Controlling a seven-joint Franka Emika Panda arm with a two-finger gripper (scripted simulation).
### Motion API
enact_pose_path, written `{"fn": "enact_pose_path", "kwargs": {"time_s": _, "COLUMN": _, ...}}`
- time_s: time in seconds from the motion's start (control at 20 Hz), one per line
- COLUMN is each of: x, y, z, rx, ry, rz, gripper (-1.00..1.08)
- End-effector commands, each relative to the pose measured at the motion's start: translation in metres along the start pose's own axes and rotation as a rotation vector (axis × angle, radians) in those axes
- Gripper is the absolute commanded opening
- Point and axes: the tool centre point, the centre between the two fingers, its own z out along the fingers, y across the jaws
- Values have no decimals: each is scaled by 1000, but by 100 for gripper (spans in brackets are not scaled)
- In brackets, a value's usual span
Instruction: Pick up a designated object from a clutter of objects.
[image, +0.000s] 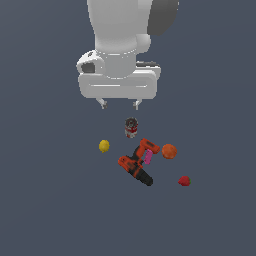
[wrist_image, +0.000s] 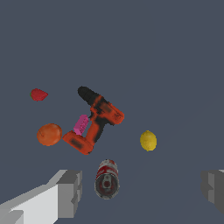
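nothing is picked up yet: the hand (image: 119, 104) hangs released and empty above the can (image: 131, 127), well apart from the strawberry (image: 184, 181) lying untouched on the bench (image: 50, 200).

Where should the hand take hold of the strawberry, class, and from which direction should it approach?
Grip the strawberry across its red body, coming straight down from above. It lies alone on the floor, apart from the power drill and the orange ball, so open fingers should fit either side. It is small, so the hand, now open above the can, probably needs careful centring.
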Motion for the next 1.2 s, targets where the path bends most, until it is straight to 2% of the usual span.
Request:
{"fn": "enact_pose_path", "kwargs": {"time_s": 0.0, "x": 0, "y": 0, "z": 0, "rx": 0, "ry": 0, "rz": 0, "gripper": 100}}
{"fn": "enact_pose_path", "kwargs": {"time_s": 0.45, "x": 3, "y": -5, "z": -2, "rx": 1, "ry": 28, "rz": 20, "gripper": 100}}
{"fn": "enact_pose_path", "kwargs": {"time_s": 0.7, "x": 4, "y": -5, "z": -1, "rx": 0, "ry": 27, "rz": 15, "gripper": 100}}
{"fn": "enact_pose_path", "kwargs": {"time_s": 1.15, "x": 23, "y": -25, "z": 15, "rx": -12, "ry": 20, "rz": -81, "gripper": 100}}
